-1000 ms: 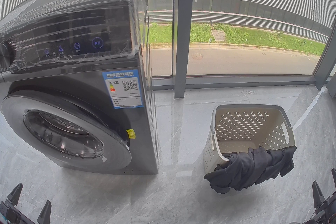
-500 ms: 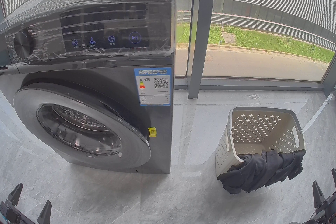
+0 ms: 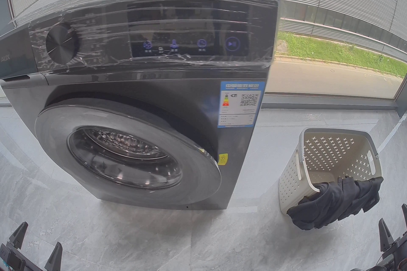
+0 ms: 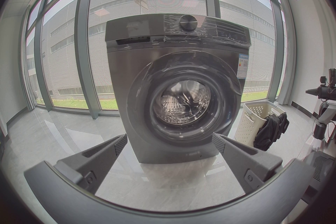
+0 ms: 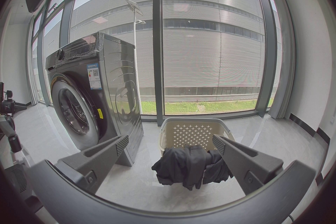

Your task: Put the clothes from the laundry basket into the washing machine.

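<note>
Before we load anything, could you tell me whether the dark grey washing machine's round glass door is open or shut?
Shut. The round glass door lies flush against the front of the dark grey washing machine.

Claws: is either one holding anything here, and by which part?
Nothing is held. The left claw and right claw are both open and empty; the dark clothes hang over the laundry basket rim, untouched.

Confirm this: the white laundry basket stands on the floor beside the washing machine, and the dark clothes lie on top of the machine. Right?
No. The dark clothes hang over the rim of the laundry basket, not on top of the washing machine, as the head view shows. The basket does stand on the floor beside it.
</note>
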